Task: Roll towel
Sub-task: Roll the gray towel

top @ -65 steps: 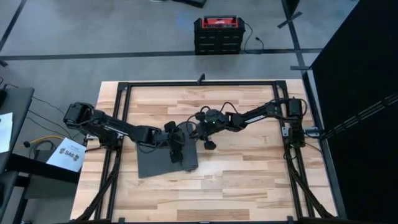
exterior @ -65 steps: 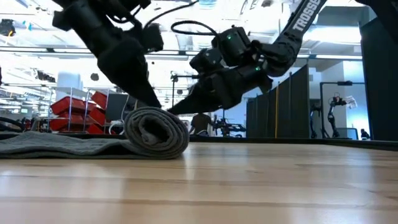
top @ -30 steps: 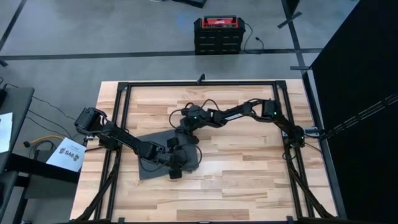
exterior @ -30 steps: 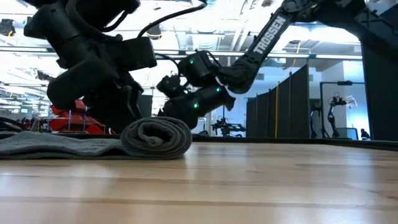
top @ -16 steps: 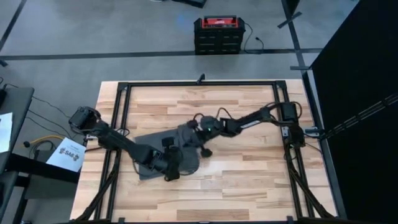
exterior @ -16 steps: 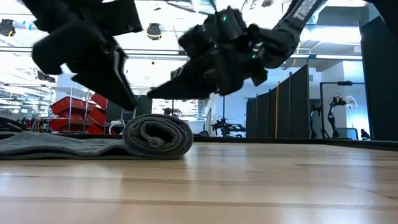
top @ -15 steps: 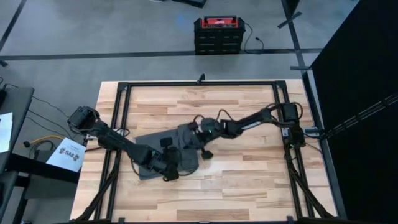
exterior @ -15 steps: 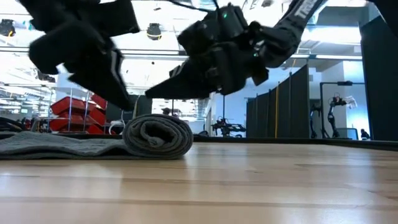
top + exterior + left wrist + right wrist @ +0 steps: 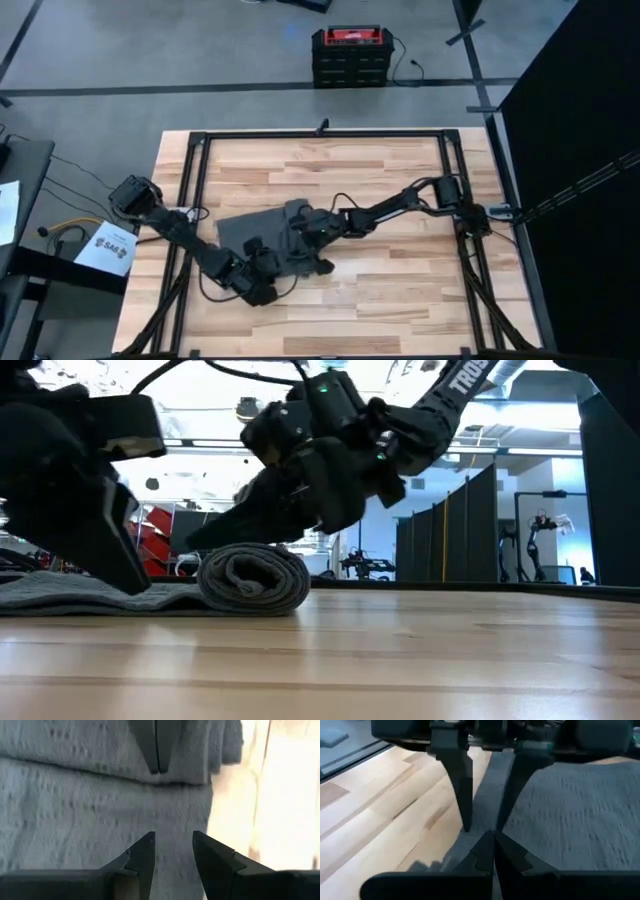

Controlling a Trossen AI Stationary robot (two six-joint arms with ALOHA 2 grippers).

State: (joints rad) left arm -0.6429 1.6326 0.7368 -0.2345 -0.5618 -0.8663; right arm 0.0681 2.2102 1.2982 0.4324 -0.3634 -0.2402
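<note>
Towel (image 9: 268,228) lies mid-bench, its right edge rolled up. Left end effector (image 9: 173,851): fingers slightly parted, empty, poised over the flat cloth near its front edge. Right end effector (image 9: 493,851): clenched, empty, tips at the roll.

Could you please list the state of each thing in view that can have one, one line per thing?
towel: partly rolled, roll at one end, the rest lying flat on the table.
left gripper: open, fingers apart over the flat cloth.
right gripper: shut, fingertips together at the towel, holding nothing visible.
</note>
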